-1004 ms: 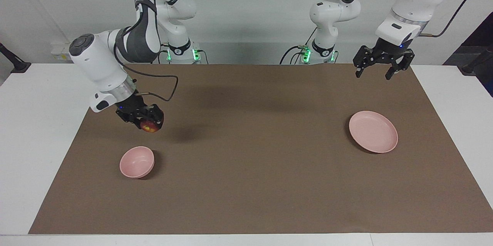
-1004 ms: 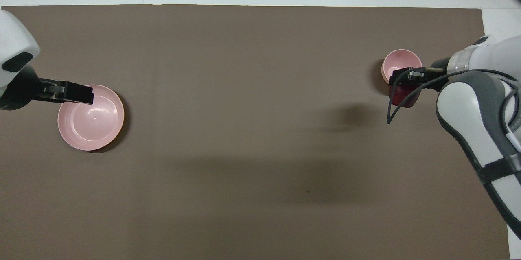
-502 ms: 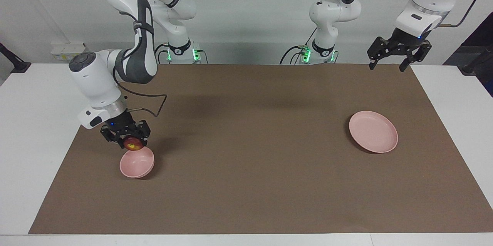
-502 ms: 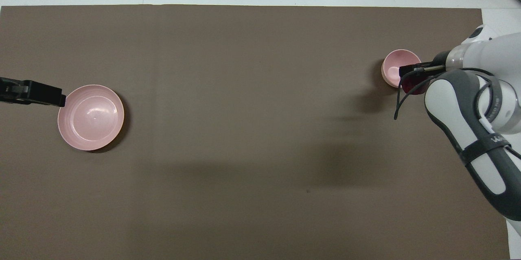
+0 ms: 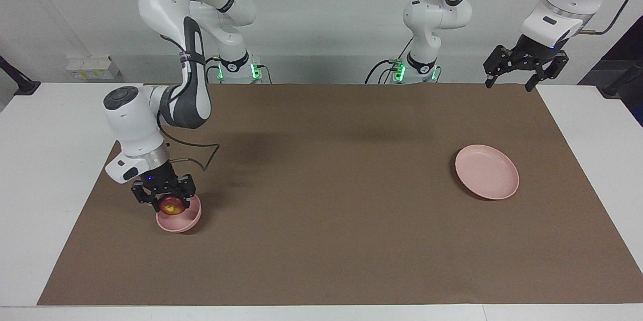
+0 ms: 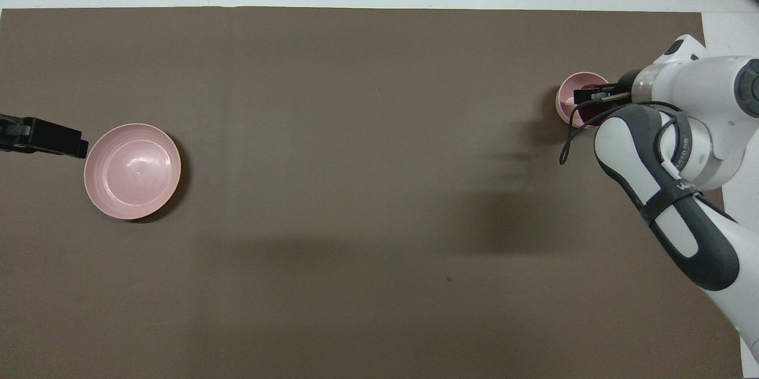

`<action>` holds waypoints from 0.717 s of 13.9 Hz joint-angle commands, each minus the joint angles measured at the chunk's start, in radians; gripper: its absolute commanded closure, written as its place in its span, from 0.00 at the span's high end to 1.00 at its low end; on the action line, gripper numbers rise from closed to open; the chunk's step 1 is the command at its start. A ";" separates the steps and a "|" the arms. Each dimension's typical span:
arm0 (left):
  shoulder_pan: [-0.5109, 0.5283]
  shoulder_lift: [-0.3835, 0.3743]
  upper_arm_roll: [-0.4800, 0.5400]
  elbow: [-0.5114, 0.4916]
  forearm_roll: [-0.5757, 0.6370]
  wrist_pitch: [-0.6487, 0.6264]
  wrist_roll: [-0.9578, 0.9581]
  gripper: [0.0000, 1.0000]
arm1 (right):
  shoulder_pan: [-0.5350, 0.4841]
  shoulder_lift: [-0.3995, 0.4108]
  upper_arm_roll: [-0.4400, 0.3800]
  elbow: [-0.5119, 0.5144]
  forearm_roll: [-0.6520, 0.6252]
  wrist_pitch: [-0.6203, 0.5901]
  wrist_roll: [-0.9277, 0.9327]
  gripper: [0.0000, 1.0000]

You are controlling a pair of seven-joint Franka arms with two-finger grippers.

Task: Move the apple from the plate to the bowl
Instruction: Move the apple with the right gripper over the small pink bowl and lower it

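- Here, the right gripper [image 5: 164, 201] hung low in the lower left of the facing view, its jaws closed on the apple [image 5: 171, 205], which sat right at the mouth of the bowl [image 5: 179, 220].
- In the overhead view the same gripper [image 6: 587, 100] lay over the bowl [image 6: 569, 100] at the upper right of the frame, with only a dark sliver of the apple [image 6: 584, 113] showing under the wrist.
- The step in hand looked like the release: the fruit seemed centred enough over the opening, so the jaws should part only once it was within the rim.
- A short drop would be wise, since a round apple let go from height could bounce or tip so light a bowl.
- The jaws should open just wide enough to free the fruit; a finger that caught the rim could drag the bowl along the worktop [image 5: 321, 240].
- The lift afterwards should go straight up, clear of the rim.
- The plate [image 5: 486, 172] lay empty at the right of the facing view and at the left of the overhead view [image 6: 131, 171].
- The left gripper [image 5: 525, 62] waited high at the upper right of the facing view, jaws spread and holding nothing, its tip [image 6: 41, 137] showing at the left edge of the overhead view.
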 commanded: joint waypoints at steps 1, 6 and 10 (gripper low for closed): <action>-0.018 0.011 0.018 0.033 0.004 -0.020 0.003 1.00 | -0.013 0.016 0.011 0.018 -0.019 0.015 -0.016 0.00; -0.051 0.007 0.027 0.032 0.017 -0.013 -0.001 1.00 | -0.005 0.021 0.013 0.017 -0.009 0.006 -0.005 0.82; -0.064 0.004 0.062 0.032 0.011 -0.015 0.000 1.00 | 0.001 0.019 0.011 0.020 -0.007 0.003 0.004 1.00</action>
